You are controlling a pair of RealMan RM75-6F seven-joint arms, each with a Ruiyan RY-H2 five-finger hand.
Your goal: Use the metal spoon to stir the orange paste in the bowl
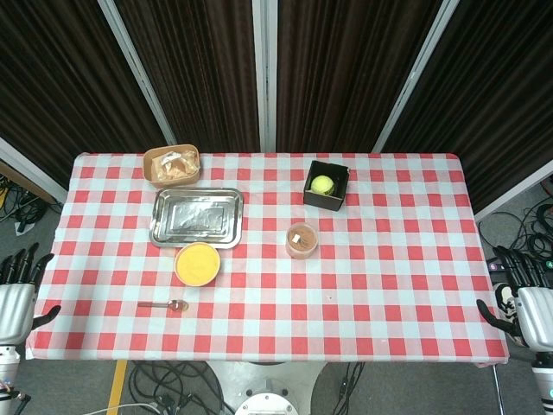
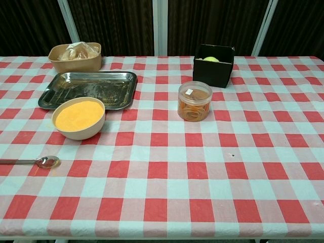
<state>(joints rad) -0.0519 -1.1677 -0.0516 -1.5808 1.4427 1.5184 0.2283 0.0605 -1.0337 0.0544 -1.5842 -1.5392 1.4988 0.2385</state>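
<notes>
Spoon [image 2: 31, 162] lying flat on checked bench [image 1: 389, 285] just in front of bowl [image 2: 79, 119] of orange paste [image 2: 79, 114], left robot hand [image 1: 17, 294] and right robot hand [image 1: 529, 298] both empty, fingers spread, off bench ends

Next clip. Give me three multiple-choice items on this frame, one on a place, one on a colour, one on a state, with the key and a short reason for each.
1. Where does the metal spoon lie?
A. In the bowl
B. On the cloth, nearer the robot than the bowl
C. On the steel tray

2. What colour is the box holding the yellow-green ball?
A. Black
B. White
C. Red

3. What is the left hand doing?
A. Gripping the spoon
B. Pressing on the bowl
C. Holding nothing, off the table edge

Key: 1 B, the spoon rests on the checked cloth in front of the bowl of orange paste. 2 A, the box walls are black. 3 C, the left hand sits beside the table, fingers apart.
</notes>
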